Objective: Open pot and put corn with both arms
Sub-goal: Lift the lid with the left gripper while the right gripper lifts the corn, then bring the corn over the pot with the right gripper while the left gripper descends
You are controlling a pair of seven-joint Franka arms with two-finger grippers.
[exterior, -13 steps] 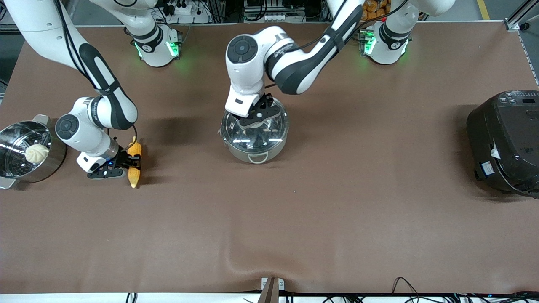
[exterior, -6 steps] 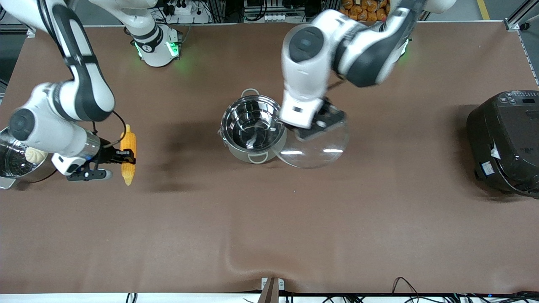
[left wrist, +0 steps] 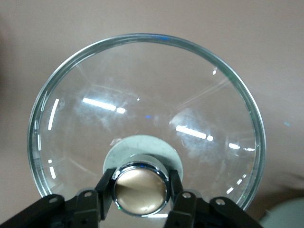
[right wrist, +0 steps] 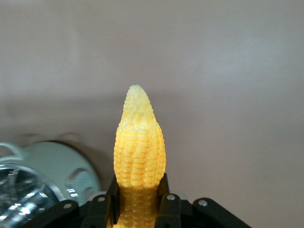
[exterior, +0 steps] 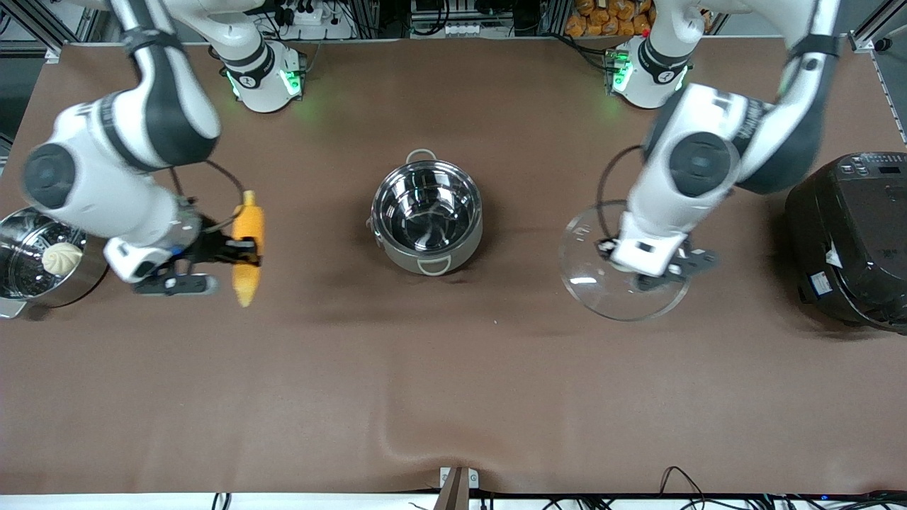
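Note:
The shiny steel pot [exterior: 427, 216] stands open and empty mid-table. My left gripper [exterior: 655, 269] is shut on the tan knob [left wrist: 140, 189] of the clear glass lid [exterior: 599, 280] and holds it in the air between the pot and the black rice cooker; the lid [left wrist: 142, 114] fills the left wrist view. My right gripper [exterior: 237, 253] is shut on the yellow-orange corn [exterior: 248, 244] and holds it in the air between the steamer pot and the pot. In the right wrist view the corn [right wrist: 140, 152] sticks out from between the fingers [right wrist: 165, 202].
A steel steamer pot [exterior: 18, 283] with a white bun [exterior: 62, 258] in it stands at the right arm's end of the table. A big black rice cooker [exterior: 850, 237] stands at the left arm's end. The brown cloth bulges near the front edge [exterior: 425, 432].
My left gripper lifted the lid off the pot and carried it toward the rice cooker. My right gripper raised the corn off the table and moved it slightly toward the pot.

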